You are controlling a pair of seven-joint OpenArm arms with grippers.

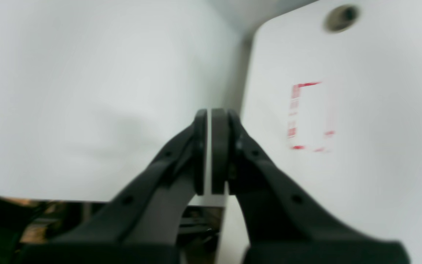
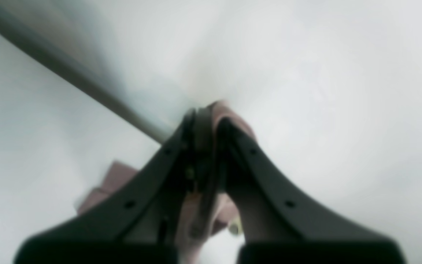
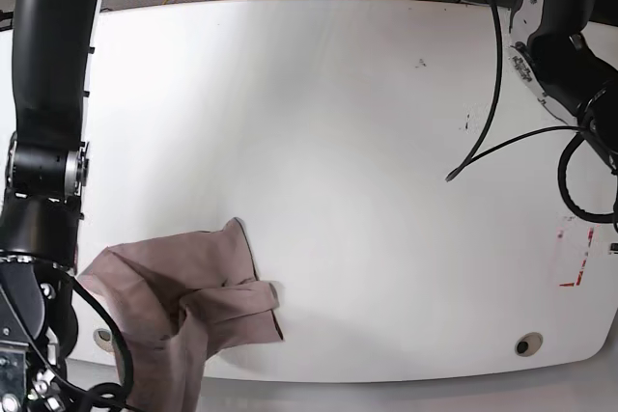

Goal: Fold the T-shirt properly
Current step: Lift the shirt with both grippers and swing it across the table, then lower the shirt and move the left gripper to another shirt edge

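Note:
The T-shirt (image 3: 183, 301) is a mauve-taupe cloth held up in the air by my right gripper above the near left corner of the white table (image 3: 338, 142). In the right wrist view my right gripper (image 2: 209, 110) is shut on a fold of the T-shirt (image 2: 233, 119), and more of the cloth shows below the fingers. My left gripper (image 1: 211, 113) is shut with nothing between its pads, above the table's right end and far from the shirt. Neither gripper's fingertips show in the base view.
A red dashed rectangle (image 3: 577, 258) is marked on the table near its right edge, with a round hole (image 3: 526, 343) in front of it. A black cable (image 3: 488, 123) hangs from the left arm (image 3: 570, 55) onto the table. Another hole (image 3: 103, 337) sits beside the shirt.

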